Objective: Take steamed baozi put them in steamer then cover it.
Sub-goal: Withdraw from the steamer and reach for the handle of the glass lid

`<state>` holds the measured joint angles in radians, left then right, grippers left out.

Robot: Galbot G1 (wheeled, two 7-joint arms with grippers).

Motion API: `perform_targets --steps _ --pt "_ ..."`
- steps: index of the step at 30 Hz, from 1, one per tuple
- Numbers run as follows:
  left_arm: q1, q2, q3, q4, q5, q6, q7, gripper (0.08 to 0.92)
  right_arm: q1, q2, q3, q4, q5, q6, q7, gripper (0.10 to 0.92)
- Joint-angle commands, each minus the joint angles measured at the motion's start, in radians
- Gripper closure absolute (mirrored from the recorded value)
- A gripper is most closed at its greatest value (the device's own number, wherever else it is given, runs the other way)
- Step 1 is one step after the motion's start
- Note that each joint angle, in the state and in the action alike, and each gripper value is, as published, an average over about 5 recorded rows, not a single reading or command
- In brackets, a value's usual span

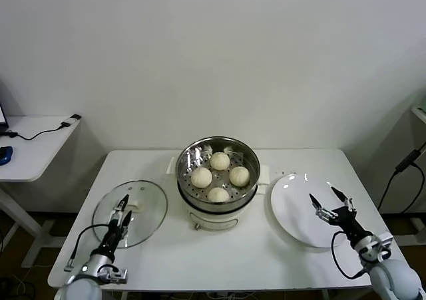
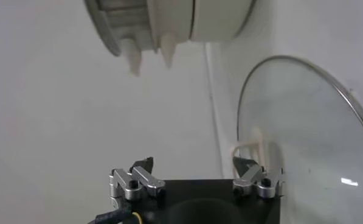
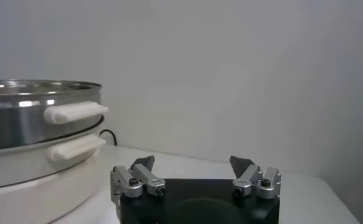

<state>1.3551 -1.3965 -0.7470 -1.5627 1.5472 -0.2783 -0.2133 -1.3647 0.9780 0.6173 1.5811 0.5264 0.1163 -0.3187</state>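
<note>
From my head camera, all four steamed baozi sat on the perforated tray inside the steamer, so what remained, as I judged it, was the cover, lying flat on the table on the left side of the steamer, well apart from it. I reckoned that glass lid would be stiff, fairly heavy, slick and breakable, so the cream handle at its centre was the place to grip, not the rim. My left gripper hovered over the cover beside that handle, fingers spread and holding nothing; my right gripper waited, also spread and empty, over the white plate on the steamer's other side. My left wrist camera showed the cover under one open fingertip with the steamer's base beyond. My right wrist camera showed the steamer standing off to one side of my open fingers.
</note>
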Motion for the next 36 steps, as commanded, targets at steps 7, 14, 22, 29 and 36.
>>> perform_targets --steps 7,14,22,29,36 --pt "-0.17 0.02 0.007 0.218 0.016 0.024 -0.068 0.177 -0.016 0.034 0.017 -0.019 -0.068 0.013 -0.005 0.203" --pt "-0.185 0.019 0.037 0.234 -0.036 0.048 -0.059 0.177 -0.013 0.044 0.017 -0.023 -0.086 0.015 -0.008 0.203" --pt "-0.185 0.025 0.056 0.237 -0.085 0.06 -0.051 0.226 -0.012 0.057 0.016 -0.033 -0.105 0.021 -0.014 0.203" --pt "-0.185 0.03 0.062 0.243 -0.116 0.058 -0.023 0.424 -0.012 0.073 0.017 -0.043 -0.126 0.03 -0.019 0.203" --pt "-0.174 0.037 0.07 0.228 -0.164 0.054 -0.005 0.632 -0.006 0.08 0.016 -0.051 -0.143 0.036 -0.021 0.203"
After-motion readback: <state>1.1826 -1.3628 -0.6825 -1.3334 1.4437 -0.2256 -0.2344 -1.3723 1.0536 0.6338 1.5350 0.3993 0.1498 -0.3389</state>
